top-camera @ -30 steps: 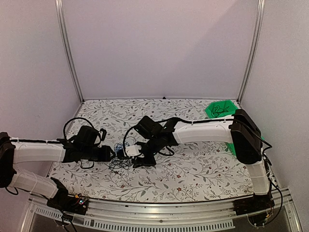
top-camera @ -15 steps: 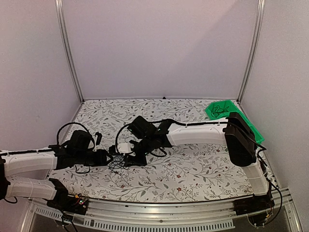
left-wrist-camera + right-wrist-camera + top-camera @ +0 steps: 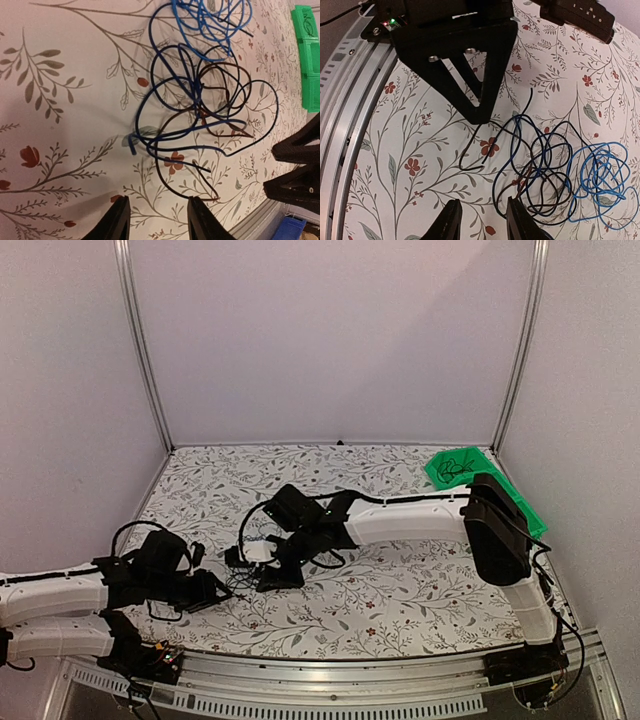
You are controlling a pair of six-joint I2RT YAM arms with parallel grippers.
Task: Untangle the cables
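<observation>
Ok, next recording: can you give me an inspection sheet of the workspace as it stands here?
Surface: floral-print table, flat, nothing spilled on it.
Job's things: cables in one loose tangle of dark loops, with a bright blue coil overlapping its edge; the tangle lies on the table between the two hands.
Clutter: green tray at the far right corner, with a dark wire in it.
Grippers: left hand open, holding nothing; right hand open, holding nothing; both low beside the tangle.
Cables: thick black loops on the arms' wrists.
Surroundings: plain white walls, metal frame posts, rail along the near edge.
</observation>
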